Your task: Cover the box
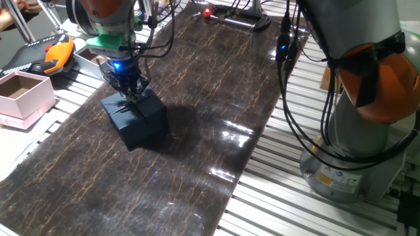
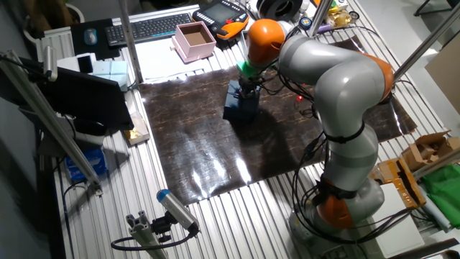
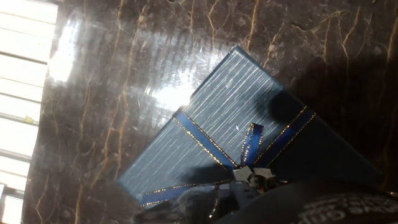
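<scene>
gripper (image 1: 131, 90): down on the bow; it's clenched
lid (image 3: 249, 118): navy, ribbon bow (image 3: 252, 146) at lower centre of hand view; seated on the box
box (image 1: 134, 118): mid-left of fixed view on dark mat (image 1: 197, 131); I judge light, stiff cardboard, crushable; grip lid edges, not bow
pink box (image 1: 23, 95): far left, open, looks empty

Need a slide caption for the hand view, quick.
Claw at the ribbon bow on the navy lid.

lid (image 1: 134, 105) on box (image 1: 141, 126), claw (image 1: 131, 92) above
</scene>
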